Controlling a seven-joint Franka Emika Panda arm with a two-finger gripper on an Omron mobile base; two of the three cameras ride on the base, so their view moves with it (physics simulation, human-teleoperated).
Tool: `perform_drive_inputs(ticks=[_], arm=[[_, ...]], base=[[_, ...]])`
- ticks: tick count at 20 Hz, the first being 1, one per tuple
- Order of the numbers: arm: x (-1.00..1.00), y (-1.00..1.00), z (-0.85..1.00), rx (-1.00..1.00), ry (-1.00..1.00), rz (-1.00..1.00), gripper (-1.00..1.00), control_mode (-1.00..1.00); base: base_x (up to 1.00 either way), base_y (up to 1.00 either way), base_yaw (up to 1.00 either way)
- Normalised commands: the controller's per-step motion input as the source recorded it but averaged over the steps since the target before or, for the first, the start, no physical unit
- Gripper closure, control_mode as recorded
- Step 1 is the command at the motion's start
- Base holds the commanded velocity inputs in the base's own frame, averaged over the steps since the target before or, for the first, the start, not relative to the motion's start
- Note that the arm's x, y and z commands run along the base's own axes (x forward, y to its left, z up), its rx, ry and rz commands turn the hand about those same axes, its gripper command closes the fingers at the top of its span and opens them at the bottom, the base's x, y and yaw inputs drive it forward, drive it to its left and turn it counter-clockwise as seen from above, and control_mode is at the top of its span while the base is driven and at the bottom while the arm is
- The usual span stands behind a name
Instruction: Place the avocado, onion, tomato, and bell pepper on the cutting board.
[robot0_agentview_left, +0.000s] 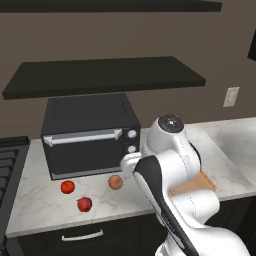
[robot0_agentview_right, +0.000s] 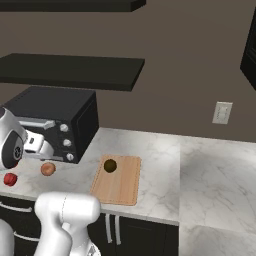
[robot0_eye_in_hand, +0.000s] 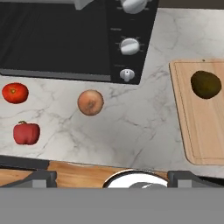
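- So far one of the four is done: the avocado (robot0_eye_in_hand: 206, 84) lies on the cutting board (robot0_eye_in_hand: 201, 135), toward its far end, and it is the only produce there.
- Left to move are the onion (robot0_eye_in_hand: 90, 102), the tomato (robot0_eye_in_hand: 15, 92) and the bell pepper (robot0_eye_in_hand: 26, 133), all on the bare marble counter (robot0_eye_in_hand: 131, 127) to the left of the board.
- The onion sits nearest the board, just in front of the toaster oven (robot0_agentview_left: 90, 132); the tomato lies further left, and the bell pepper is nearer the counter's front edge than the tomato.
- The gripper (robot0_eye_in_hand: 109, 177) hangs above the counter between the onion and the board, fingers spread wide with nothing between them.
- Open room looks good: the three pieces stand apart from one another, so I judge each can be taken from above without nudging a neighbour.
- The oven's front, with its knobs (robot0_eye_in_hand: 129, 45), stands close behind the onion and tomato, which limits any approach from the far side.
- The bell pepper's closeness to the front edge is the likeliest place for a roll-off.
- Most of the board's near part is bare, giving room for all three.
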Motion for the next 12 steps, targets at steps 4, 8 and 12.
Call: perform_drive_inputs(ticks=[4,8,12], arm=[[0.16,0.15,-0.19,0.0,0.0,0.0,-1.0,-1.0],[0.25,0.08,-0.19,0.01,0.0,0.05,-1.0,-1.0],[0.25,0.11,-0.19,0.0,0.0,0.05,-1.0,-1.0]], base=[[0.0,0.0,0.0],[0.0,0.0,0.0],[0.0,0.0,0.0]])
